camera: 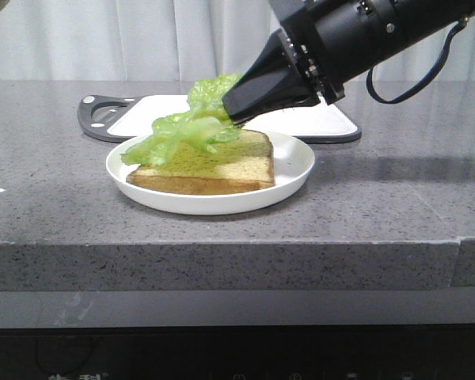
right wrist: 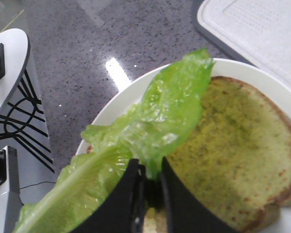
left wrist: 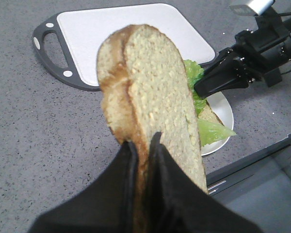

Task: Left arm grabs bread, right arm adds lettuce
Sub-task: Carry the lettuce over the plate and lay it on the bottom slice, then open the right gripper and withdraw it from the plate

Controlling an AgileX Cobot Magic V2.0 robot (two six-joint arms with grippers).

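Fingers of the right gripper (right wrist: 148, 194) pinch the lettuce (right wrist: 155, 131) tight, its leaf draping over a bread slice on the white plate (camera: 297, 170). Left gripper (left wrist: 144, 160) clamps 1 slice of bread (left wrist: 153, 107) edge-on, held up above the grey counter (camera: 396, 198). Behind the plate lies a white cutting board (left wrist: 121, 34).
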